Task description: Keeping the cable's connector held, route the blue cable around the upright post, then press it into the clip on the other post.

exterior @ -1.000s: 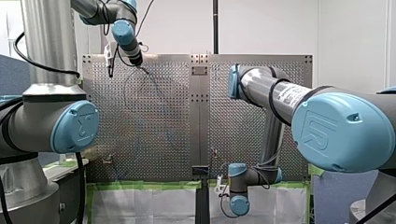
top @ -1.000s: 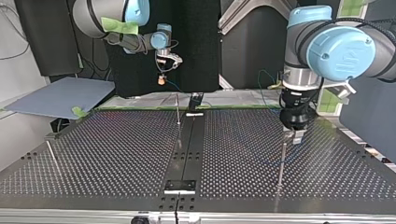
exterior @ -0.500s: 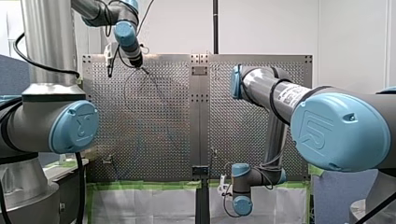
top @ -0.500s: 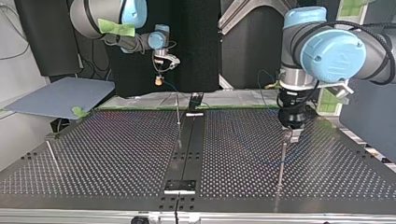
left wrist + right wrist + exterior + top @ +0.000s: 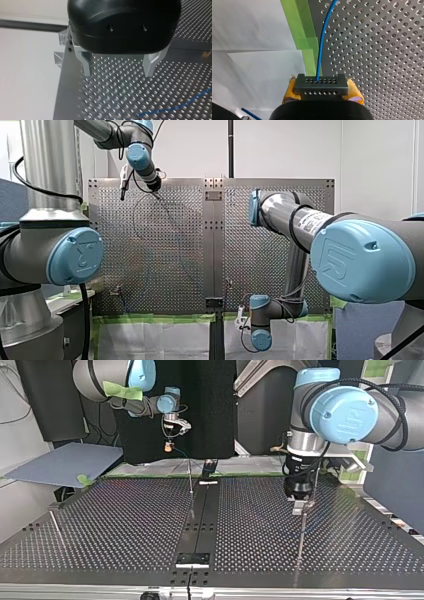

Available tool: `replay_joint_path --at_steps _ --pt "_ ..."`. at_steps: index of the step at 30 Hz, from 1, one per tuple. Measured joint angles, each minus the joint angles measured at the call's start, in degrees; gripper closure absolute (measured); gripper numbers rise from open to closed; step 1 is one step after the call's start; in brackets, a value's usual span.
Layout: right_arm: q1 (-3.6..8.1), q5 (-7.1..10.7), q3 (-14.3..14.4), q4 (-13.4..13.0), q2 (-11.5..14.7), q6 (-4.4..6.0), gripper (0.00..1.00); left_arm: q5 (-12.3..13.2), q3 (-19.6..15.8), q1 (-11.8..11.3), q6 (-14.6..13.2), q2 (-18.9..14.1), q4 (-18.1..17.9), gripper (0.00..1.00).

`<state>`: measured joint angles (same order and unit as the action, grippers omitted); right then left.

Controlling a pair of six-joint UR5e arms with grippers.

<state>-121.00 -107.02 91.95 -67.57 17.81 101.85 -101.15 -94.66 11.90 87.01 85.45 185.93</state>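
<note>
My right gripper [image 5: 322,92] has its yellow pads shut on the dark connector block [image 5: 321,81]. The blue cable [image 5: 322,45] runs out of the block, ahead over the perforated plate. In the top view this gripper [image 5: 169,448] hangs above the table's far edge, behind the thin centre post [image 5: 190,478]. My left gripper [image 5: 118,72] is black with metal fingers, open and holding nothing. A stretch of blue cable [image 5: 175,107] lies on the plate below it. In the top view my left gripper [image 5: 298,505] sits right over the top of the post [image 5: 301,535] at the right.
A third thin post [image 5: 54,521] stands near the top view's left edge. Green tape [image 5: 305,37] lines the table's edge beside white sheeting. A dark centre strip [image 5: 200,520] with a bracket [image 5: 192,559] divides the perforated table.
My left gripper has shifted toward the top view's left, ending over the right post's top. My right gripper, still gripping the connector, has drifted slightly to that view's left.
</note>
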Motion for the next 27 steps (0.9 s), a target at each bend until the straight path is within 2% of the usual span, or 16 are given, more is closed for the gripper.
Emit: replay_joint_path --at_steps 5,11,15,27 --pt "0.04 0.12 0.03 0.12 0.0 -0.09 1.0 -0.5 0.17 1.44 -1.45 0.38 -1.98 0.0" --pt "0.03 0.16 0.04 0.0 0.0 -0.25 1.0 -2.31 0.19 3.04 -2.4 2.59 -4.29 0.0" --pt "0.02 0.2 0.04 -0.03 0.0 -0.43 1.0 -3.64 0.19 3.69 -2.55 4.66 -5.88 0.0" --pt "0.03 0.19 0.04 -0.06 0.0 -0.65 1.0 -7.2 0.19 4.87 -1.78 7.94 -9.9 0.0"
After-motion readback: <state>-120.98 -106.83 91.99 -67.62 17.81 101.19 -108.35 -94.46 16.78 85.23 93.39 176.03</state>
